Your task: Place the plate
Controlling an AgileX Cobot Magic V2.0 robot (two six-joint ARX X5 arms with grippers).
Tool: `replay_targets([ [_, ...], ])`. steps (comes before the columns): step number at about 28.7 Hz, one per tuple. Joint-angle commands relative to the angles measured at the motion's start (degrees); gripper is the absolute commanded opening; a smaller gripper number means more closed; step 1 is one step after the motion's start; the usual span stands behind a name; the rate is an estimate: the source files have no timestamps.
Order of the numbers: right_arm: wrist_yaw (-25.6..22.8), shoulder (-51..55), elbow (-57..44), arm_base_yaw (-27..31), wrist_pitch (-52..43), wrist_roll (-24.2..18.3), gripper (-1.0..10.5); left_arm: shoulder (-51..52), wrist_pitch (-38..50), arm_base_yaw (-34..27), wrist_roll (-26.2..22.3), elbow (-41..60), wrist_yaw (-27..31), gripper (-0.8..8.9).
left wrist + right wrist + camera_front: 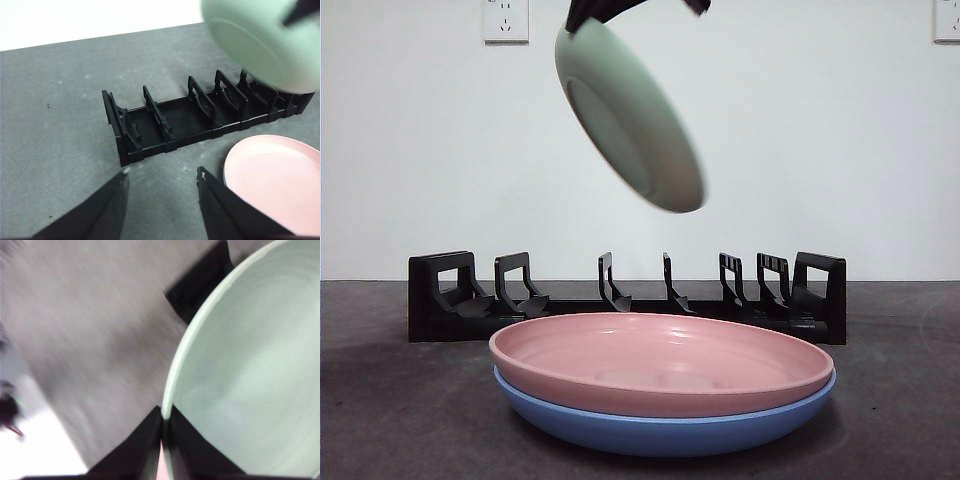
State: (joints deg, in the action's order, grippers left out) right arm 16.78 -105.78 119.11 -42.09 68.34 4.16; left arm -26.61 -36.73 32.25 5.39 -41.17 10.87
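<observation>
White wall behind a dark table: the right gripper (pixel 162 427), jaws pinched on the rim of a green plate (pixel 630 115), hangs it tilted at 12 o'clock above the black rack (pixel 620 300), apparently bound for the plate stack. The left gripper (pixel 160 182) waits open near stacked pink (pixel 660 360) and blue (pixel 660 432) plates.

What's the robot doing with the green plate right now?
Right gripper shut on green plate, tilted, high above black rack. Left gripper open, empty. Rack slots bare; pink plate on blue plate in front.

table (pixel 380 420): dark grey | on it: black rack (pixel 620 300), blue plate (pixel 660 430)
</observation>
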Motion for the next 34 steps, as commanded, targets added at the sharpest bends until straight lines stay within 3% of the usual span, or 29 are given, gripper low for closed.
replay_targets([
  [1,-4.04,0.09,1.53,-2.71,0.28,-4.26,0.2,-0.15,0.37,0.17,0.24,-0.35,0.26,2.19],
  [11,-11.26,5.68,-8.96,-10.29,-0.39,-5.77,0.2,-0.15,0.28,0.17,0.26,-0.35,0.26,2.19],
  [20,-12.13,19.32,-33.27,-15.45,-15.96,-7.15,0.2,-0.15,0.28,0.17,0.26,-0.35,0.26,2.19],
  [34,-24.90,22.56,-58.42,-26.49,-31.34,-9.55,0.2,-0.15,-0.07,0.17,0.26,-0.35,0.26,2.19],
])
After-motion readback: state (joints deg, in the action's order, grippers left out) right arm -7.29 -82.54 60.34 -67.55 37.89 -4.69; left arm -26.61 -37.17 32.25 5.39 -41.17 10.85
